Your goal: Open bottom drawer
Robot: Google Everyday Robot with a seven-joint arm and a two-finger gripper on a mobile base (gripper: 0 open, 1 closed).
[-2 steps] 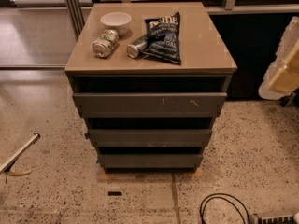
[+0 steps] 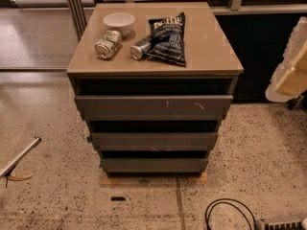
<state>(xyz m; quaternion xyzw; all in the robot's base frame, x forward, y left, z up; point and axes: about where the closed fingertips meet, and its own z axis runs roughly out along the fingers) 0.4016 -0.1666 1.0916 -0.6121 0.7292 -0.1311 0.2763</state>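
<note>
A grey three-drawer cabinet stands in the middle of the camera view. The bottom drawer is the lowest, smallest-looking dark grey front, plain and handleless, standing in line under the other fronts. Above it are the mid-sized front and the largest front with pale scratches. My gripper is the pale shape at the right edge, level with the cabinet top, well right of and above the bottom drawer, touching nothing.
On the tan cabinet top lie a white bowl, two cans and a dark chip bag. A black cable loops on the speckled floor at the front right. A metal bar lies at the left.
</note>
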